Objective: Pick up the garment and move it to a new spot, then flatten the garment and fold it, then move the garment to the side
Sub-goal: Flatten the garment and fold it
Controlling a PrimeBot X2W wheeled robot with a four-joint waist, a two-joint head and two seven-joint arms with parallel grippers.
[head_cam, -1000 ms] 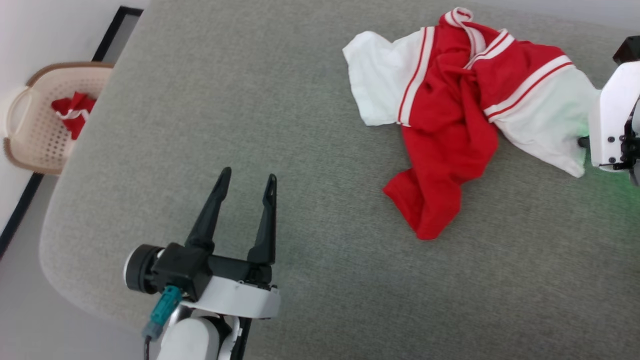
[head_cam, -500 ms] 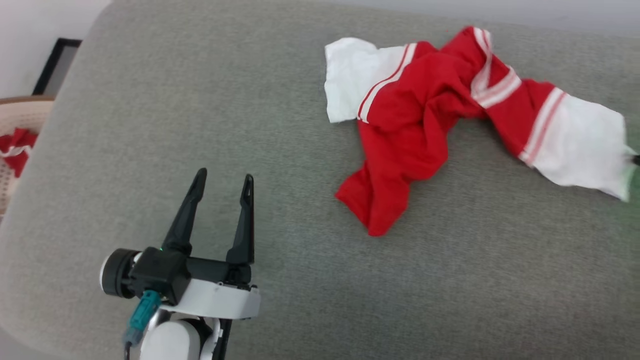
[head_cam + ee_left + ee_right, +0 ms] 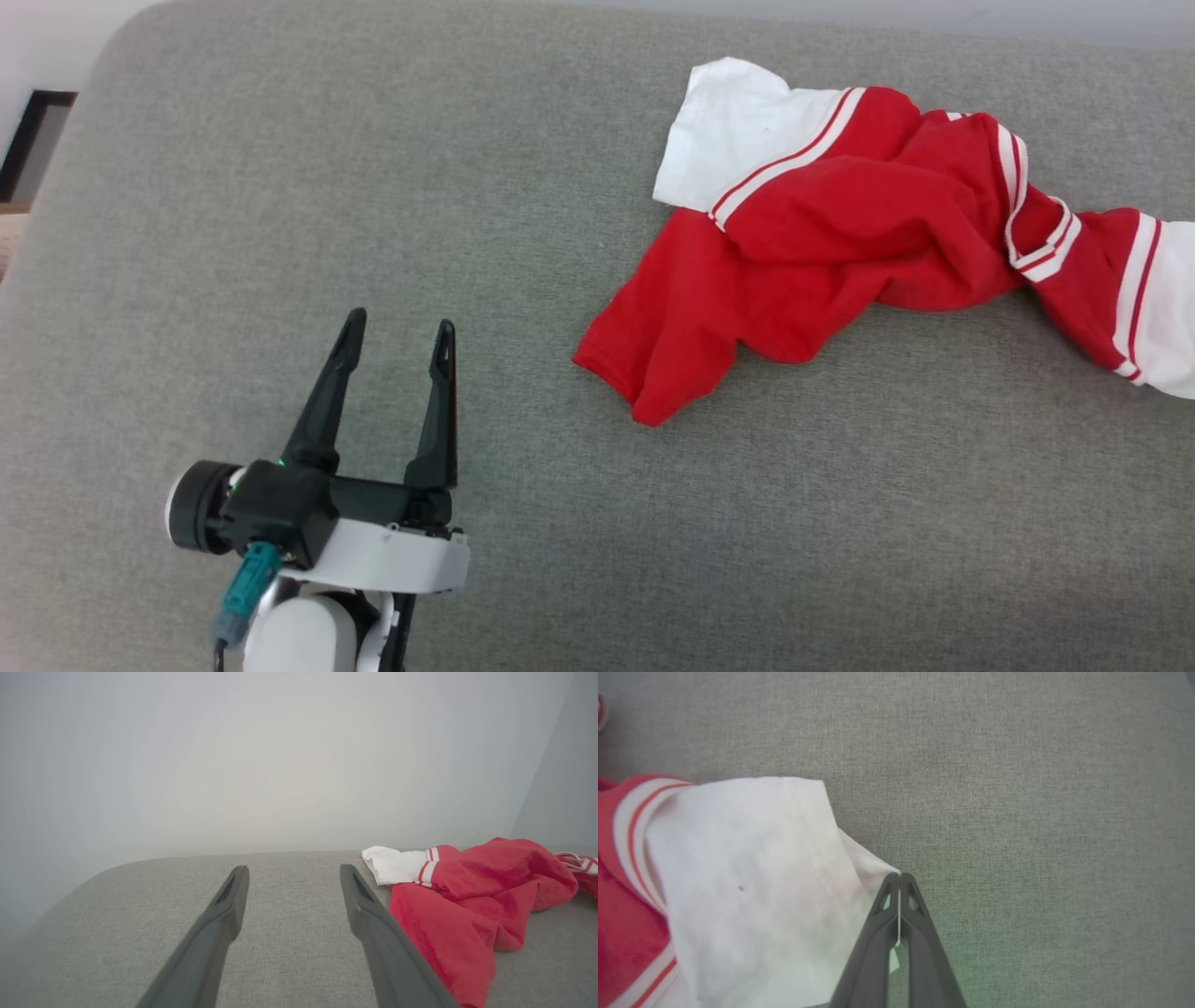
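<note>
here, your right gripper (image 3: 900,877) was clamped on the edge of a white sleeve (image 3: 752,868) of the garment (image 3: 840,233), which lay crumpled toward the far right edge of the grey cushion (image 3: 373,187). your left gripper (image 3: 400,325) stood spread and empty toward its near left corner, well apart.

Head camera: high, looking steeply down on the grey cushion (image 3: 597,560); my left gripper (image 3: 400,324) sits at lower left. Left wrist camera: low, nearly level across the cushion toward a pale wall (image 3: 280,756). Right wrist camera: close, facing down. All three share cushion and garment (image 3: 822,243).
</note>
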